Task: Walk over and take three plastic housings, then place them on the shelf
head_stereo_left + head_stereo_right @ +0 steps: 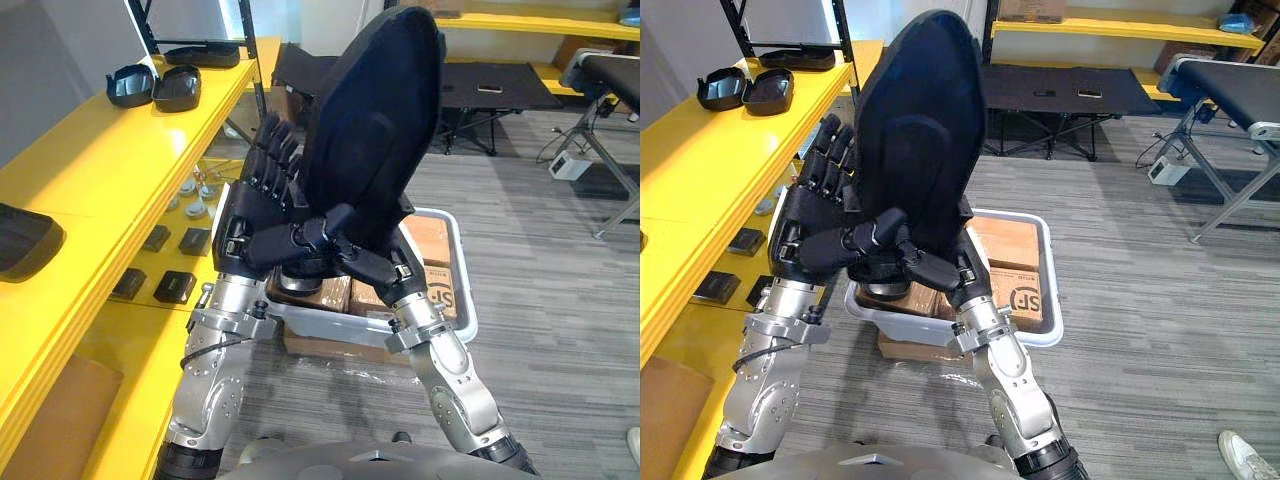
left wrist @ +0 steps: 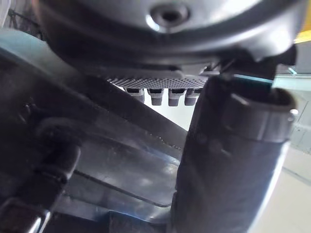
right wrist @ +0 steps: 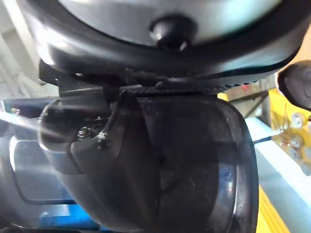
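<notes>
Black plastic housing [image 1: 375, 110], large oval shell, held up in front of the robot between both hands. Long axis near vertical, top leaning slightly to the right and far. Narrow foot down at the hands, broad rounded end up. Smooth outer face toward the head camera.

Left hand [image 1: 245, 215] at the housing's lower left. Fingers [image 1: 272, 150] straight, pointing up along the left edge. Thumb laid across the foot of the shell on its near face, the fingers spread open and not closed on the edge. The left wrist view shows the thumb pressed on dark plastic.

Right hand [image 1: 375, 265] at the lower right, fingers curled in round the foot of the housing, meeting the left thumb. The right wrist view shows the shell close against the palm.

Yellow shelf [image 1: 110, 170] runs along the left, near to far. Two smaller black housings [image 1: 155, 87] touch side by side at its far end, well apart from the held one. Small dark parts [image 1: 175, 287] lie on the lower level.

White bin [image 1: 340, 328] sits on the floor behind the hands, holding cardboard boxes [image 1: 430, 240].
</notes>
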Robot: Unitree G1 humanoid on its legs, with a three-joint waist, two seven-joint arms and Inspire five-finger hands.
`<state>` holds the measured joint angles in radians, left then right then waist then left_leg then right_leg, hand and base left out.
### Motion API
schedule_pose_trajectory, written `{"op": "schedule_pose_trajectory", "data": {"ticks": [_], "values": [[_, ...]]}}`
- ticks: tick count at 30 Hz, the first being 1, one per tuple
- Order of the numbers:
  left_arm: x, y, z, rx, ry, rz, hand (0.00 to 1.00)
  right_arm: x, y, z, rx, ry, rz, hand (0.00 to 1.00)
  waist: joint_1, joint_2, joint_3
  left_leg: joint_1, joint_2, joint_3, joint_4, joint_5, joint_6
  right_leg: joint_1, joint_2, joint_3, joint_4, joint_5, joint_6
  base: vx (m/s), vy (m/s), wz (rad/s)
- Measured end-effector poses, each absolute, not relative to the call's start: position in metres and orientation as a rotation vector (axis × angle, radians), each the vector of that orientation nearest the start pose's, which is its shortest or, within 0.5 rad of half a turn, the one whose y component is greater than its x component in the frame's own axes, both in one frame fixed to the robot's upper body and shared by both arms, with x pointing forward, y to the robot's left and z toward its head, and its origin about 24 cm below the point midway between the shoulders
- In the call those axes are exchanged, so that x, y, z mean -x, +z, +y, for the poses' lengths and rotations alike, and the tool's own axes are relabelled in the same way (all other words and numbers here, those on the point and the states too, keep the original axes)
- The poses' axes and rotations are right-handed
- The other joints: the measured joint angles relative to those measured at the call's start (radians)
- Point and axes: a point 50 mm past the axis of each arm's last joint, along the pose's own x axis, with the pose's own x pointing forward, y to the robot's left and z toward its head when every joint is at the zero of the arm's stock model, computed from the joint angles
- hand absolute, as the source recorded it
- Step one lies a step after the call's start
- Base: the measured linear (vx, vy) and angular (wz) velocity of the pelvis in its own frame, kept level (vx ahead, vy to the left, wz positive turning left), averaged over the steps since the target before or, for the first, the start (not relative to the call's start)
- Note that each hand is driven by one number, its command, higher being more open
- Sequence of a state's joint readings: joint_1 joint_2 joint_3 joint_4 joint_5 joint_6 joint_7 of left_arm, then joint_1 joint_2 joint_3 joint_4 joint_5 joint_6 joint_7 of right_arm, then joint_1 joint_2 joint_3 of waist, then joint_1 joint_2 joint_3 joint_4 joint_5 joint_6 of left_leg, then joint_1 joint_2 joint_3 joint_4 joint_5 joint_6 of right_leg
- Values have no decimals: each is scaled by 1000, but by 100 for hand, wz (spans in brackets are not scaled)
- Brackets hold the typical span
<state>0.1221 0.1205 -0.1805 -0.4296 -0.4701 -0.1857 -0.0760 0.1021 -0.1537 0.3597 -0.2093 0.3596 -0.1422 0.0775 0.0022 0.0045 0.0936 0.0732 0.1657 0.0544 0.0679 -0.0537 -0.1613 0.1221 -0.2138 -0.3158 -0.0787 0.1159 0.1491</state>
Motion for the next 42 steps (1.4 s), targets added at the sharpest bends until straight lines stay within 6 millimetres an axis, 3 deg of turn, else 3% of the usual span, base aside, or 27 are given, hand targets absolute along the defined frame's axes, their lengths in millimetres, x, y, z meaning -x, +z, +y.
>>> {"op": "schedule_pose_trajectory", "data": {"ticks": [1, 14, 22, 30, 31, 39, 42], "values": [[-213, 127, 130, 395, -269, -450, 0, -217, 71, -90, -279, 421, -165, 0, 2, -1, -1, 0, 0, -1, 0, 1, 0, 0, 0, -1, 0, 0, 0, 0, 0, 3], [-215, 124, 127, 222, -317, -396, 0, -216, 64, -96, -236, 412, -130, 0, 3, -3, -31, -12, 0, -2, 1, 2, -1, -17, 0, -4, 0, -1, -1, 0, 0, 0], [-227, 122, 134, -10, -384, -345, 0, -203, 49, -97, -193, 461, -50, 0, -8, 11, -45, -12, 0, -2, 2, 2, -1, -17, 0, -2, 0, -1, -1, 0, 0, 0], [-225, 118, 138, -21, -377, -344, 0, -202, 48, -96, -185, 472, -44, 0, -5, 11, -45, -14, 0, -7, 8, 2, -1, -16, 0, -3, 0, 0, -1, 0, 0, 0], [-222, 117, 139, -16, -365, -344, 0, -202, 48, -95, -184, 476, -43, 100, -6, 12, -45, -15, 0, -7, 9, 2, -1, -16, 0, -3, 0, 0, 0, 0, 0, 0], [-212, 100, 142, -51, -199, -293, 0, -201, 48, -89, -188, 495, -41, 100, -1, 14, -47, -26, -1, -20, 17, 2, -1, -15, 0, -9, 0, 0, 0, -4, 3, 2], [-210, 89, 140, -67, -115, -258, 0, -202, 49, -88, -195, 469, -43, 100, 20, 14, -47, -26, -1, -21, 17, 2, -1, -14, 0, -11, 0, 0, 0, 0, 0, 0]]}}
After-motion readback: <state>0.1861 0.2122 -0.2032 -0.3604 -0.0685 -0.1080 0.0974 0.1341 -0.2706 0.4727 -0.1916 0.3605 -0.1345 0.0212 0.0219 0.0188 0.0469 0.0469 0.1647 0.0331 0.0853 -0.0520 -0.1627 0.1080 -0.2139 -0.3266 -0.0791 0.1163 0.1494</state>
